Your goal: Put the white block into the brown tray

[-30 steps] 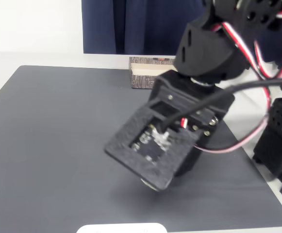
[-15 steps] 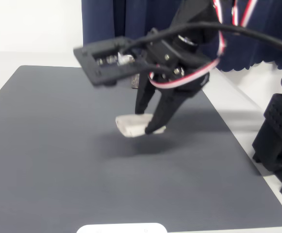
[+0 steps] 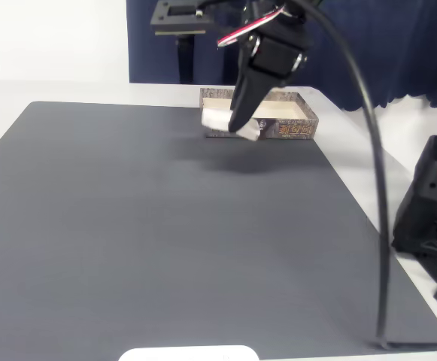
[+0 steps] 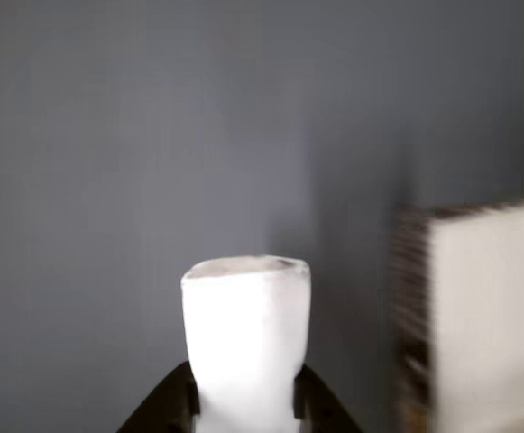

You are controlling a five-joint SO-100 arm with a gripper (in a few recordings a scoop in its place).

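The white block (image 3: 230, 122) hangs in the air, pinched between the black fingers of the gripper (image 3: 238, 120), clear of the dark mat (image 3: 150, 233) and just in front of the brown tray's (image 3: 297, 129) near wall. In the wrist view the block (image 4: 246, 347) sits upright, tray (image 4: 478, 316) to its right.
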